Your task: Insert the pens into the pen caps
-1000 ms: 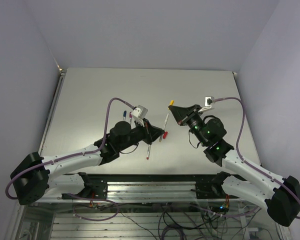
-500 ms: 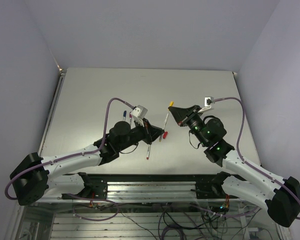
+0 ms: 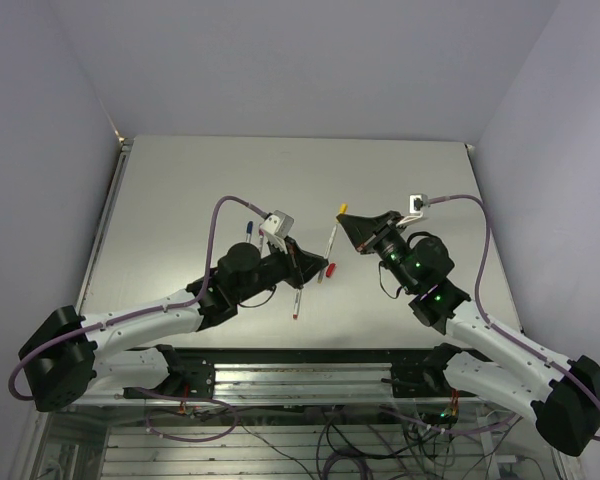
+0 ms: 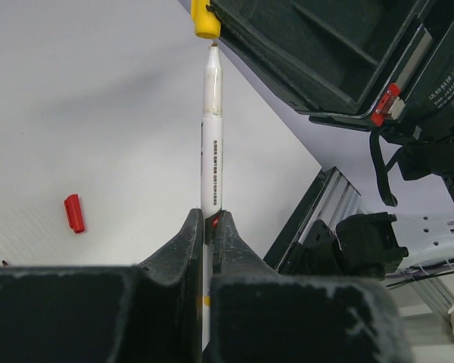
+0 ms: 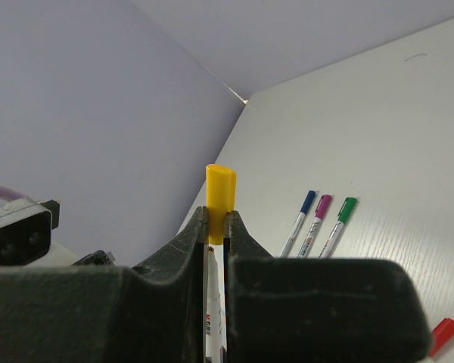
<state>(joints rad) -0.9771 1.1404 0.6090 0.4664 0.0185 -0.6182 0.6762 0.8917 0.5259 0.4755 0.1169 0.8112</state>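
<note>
My left gripper (image 4: 209,227) is shut on the lower part of a white pen (image 4: 212,136), which points straight at the yellow pen cap (image 4: 205,19). The pen's tip sits just short of the cap's mouth. My right gripper (image 5: 216,221) is shut on that yellow cap (image 5: 219,189), and the pen's barrel (image 5: 211,310) shows between its fingers behind the cap. From above, the pen (image 3: 330,243) spans from my left gripper (image 3: 318,269) to the cap (image 3: 342,208) at my right gripper (image 3: 346,214). A red cap (image 4: 74,213) lies loose on the table.
Three capped pens, blue (image 5: 300,221), magenta (image 5: 316,218) and green (image 5: 340,218), lie side by side on the table. An uncapped pen with a red tip (image 3: 296,299) lies near the front edge below my left gripper. The red cap (image 3: 331,268) lies beside it.
</note>
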